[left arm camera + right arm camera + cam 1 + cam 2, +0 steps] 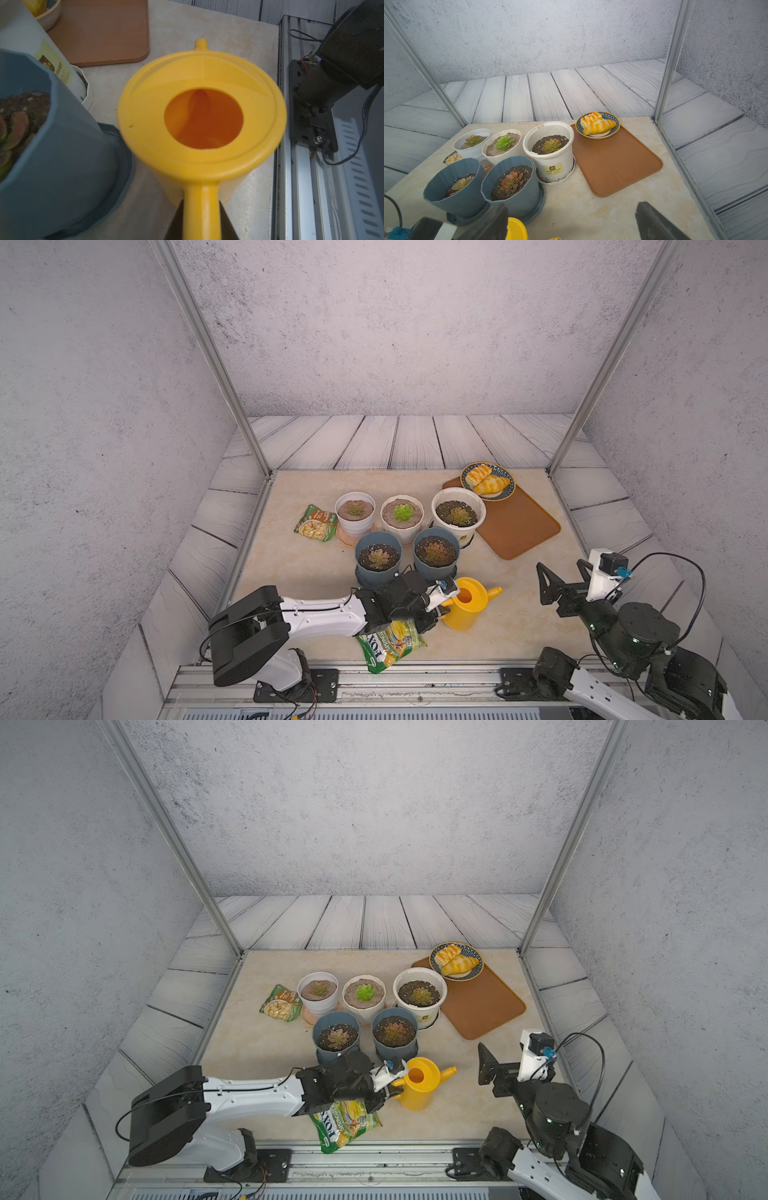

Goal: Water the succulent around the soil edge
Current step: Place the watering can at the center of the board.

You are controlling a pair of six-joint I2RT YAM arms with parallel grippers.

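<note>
A yellow watering can (467,605) (417,1085) (201,116) stands upright at the table's front, its spout pointing right. My left gripper (441,608) (201,207) is shut on its handle. Just behind the can sits a blue pot (436,556) (52,145) (510,182) with a reddish succulent (512,180). A second blue pot (378,558) and three white pots (458,514) with succulents stand further back. My right gripper (561,572) (571,218) hovers open to the right of the can, holding nothing.
A brown tray (515,522) lies at the back right, with a plate of pastries (488,482) on its far corner. A snack bag (316,523) lies left of the pots. A green candy bag (390,645) lies under my left wrist. Metal frame posts (598,364) stand at the table's back corners.
</note>
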